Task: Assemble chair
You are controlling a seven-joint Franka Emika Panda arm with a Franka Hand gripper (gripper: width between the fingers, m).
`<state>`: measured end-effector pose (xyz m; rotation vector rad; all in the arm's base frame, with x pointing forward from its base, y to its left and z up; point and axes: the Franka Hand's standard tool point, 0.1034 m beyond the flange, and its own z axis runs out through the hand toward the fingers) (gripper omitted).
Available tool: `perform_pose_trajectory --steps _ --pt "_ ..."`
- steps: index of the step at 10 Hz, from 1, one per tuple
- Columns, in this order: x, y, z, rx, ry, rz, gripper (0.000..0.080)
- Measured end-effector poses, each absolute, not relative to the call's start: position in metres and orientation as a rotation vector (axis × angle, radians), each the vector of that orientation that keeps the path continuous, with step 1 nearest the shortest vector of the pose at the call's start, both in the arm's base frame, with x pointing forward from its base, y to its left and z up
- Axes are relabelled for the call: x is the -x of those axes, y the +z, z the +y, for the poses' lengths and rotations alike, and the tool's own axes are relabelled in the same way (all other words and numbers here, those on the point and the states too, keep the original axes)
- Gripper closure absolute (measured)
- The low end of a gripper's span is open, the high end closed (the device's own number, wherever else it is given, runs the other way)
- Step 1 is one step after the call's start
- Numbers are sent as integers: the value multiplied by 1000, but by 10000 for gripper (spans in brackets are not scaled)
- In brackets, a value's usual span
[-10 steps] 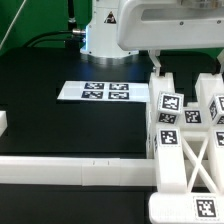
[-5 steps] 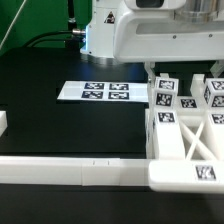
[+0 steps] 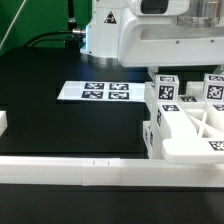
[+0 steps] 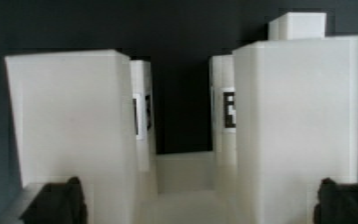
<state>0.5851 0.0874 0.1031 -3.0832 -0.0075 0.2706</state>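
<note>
Black tabletop (image 3: 60, 120) is serving as the work surface, with a green backdrop behind it.

Item 1: the marker board (image 3: 95, 91) is lying flat on the table, taken here as the landmark.

Item 2: the chair (image 3: 190, 125), a blocky white assembly carrying tags, is sitting just beyond the marker board's end toward the exterior view's right, under the arm. Several pieces are appearing joined already, so by my judgement assembly is well under way; what is remaining cannot be told.

Item 3: a long white border rail (image 3: 70, 170) is running across the table on the camera side of the marker board.

Item 4: the gripper (image 4: 195, 205) is showing in the wrist view and partly in the exterior view, fingertips (image 4: 55, 203) standing wide apart, white chair uprights filling the view beyond them. Whether they are touching anything cannot be told. Exterior view is hiding the fingers behind the chair pieces.
</note>
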Motion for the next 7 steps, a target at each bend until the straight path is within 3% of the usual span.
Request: perform_pose_trajectory --steps 2,6,7 --pt "-587 115 88 3079 266 -8 150" --pt "-589 158 86 3063 282 69 150" --pt "-589 153 85 3064 287 65 150"
